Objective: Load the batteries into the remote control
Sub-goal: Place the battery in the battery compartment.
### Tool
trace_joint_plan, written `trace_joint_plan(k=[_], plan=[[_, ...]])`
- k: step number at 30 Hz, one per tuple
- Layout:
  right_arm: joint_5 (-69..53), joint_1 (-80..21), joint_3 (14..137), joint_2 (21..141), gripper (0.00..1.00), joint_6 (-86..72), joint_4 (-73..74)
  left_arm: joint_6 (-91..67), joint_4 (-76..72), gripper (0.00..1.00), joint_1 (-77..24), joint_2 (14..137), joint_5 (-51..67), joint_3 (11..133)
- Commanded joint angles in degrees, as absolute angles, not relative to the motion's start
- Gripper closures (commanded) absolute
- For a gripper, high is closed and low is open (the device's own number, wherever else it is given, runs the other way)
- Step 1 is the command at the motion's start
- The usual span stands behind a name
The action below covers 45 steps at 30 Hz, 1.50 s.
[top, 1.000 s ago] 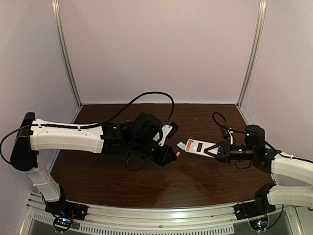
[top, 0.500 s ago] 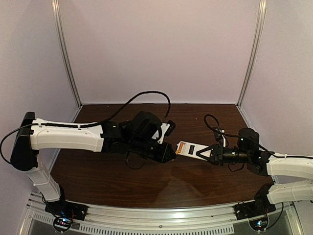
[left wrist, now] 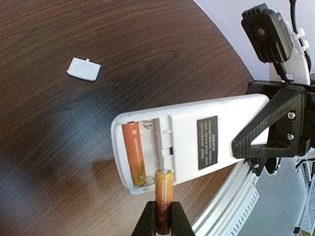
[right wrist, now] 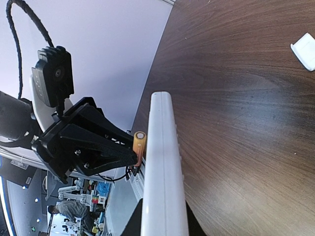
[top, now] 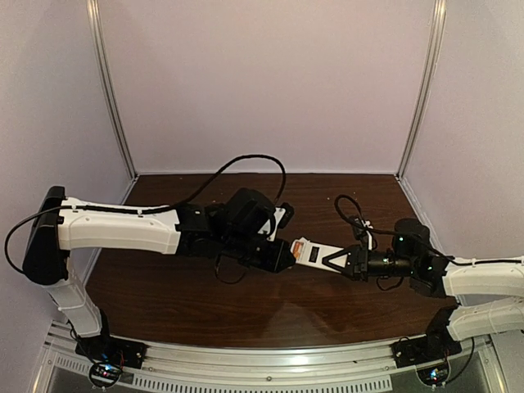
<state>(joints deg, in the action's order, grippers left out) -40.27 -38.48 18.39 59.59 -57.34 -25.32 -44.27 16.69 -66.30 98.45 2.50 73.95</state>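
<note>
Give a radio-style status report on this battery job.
Left gripper shut on second battery, tip at remote. Right gripper shut on remote; first battery seated. Cover on table, apart.

The remote control (top: 315, 252) is held above the table (top: 164, 286), near its middle, between the two arms. Its right end is clamped in the right gripper (top: 340, 262), and the left gripper (top: 286, 255) is set against its left end. At that left end the compartment is turned upward, and one battery (left wrist: 134, 160) is seated in the slot farther from the left gripper. The second battery (left wrist: 163, 196) is pinched between the left gripper's fingers (left wrist: 147, 219), its tip at the edge of the nearer slot, seemingly touching the rim. The loose cover piece (left wrist: 83, 69) is lying on the table, well apart from the remote control.
</note>
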Motion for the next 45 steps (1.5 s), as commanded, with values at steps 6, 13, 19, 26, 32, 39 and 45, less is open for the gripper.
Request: trace_joint_plan(k=[6,13,19,26,32,39,45], plan=[[-38.78,-40.28,17.23,59.34,1.00,-58.62,-29.66,-45.59,17.10,1.00,-64.93,99.64,0.97,75.49],[-38.41,-40.76,16.96,60.21,1.00,-58.95,-30.66,-44.74,17.27,1.00,-64.88,100.85,1.49,76.85],[-38.57,-41.02,17.20,61.35,1.00,-59.07,-31.76,-44.52,17.88,1.00,-64.95,101.59,1.10,77.75],[-39.14,-41.43,16.82,62.38,1.00,-60.07,-33.64,-45.61,20.55,1.00,-64.85,103.07,-1.65,79.63],[-38.75,-41.75,15.99,62.34,1.00,-61.44,-35.46,-46.74,22.31,1.00,-64.44,105.46,-0.26,80.92],[-37.55,-41.74,15.47,62.03,1.00,-61.39,-35.52,-46.62,22.57,1.00,-64.45,105.77,2.68,80.68],[-37.19,-41.75,15.47,62.27,1.00,-61.18,-35.59,-46.06,22.81,1.00,-64.52,106.46,4.10,81.12]])
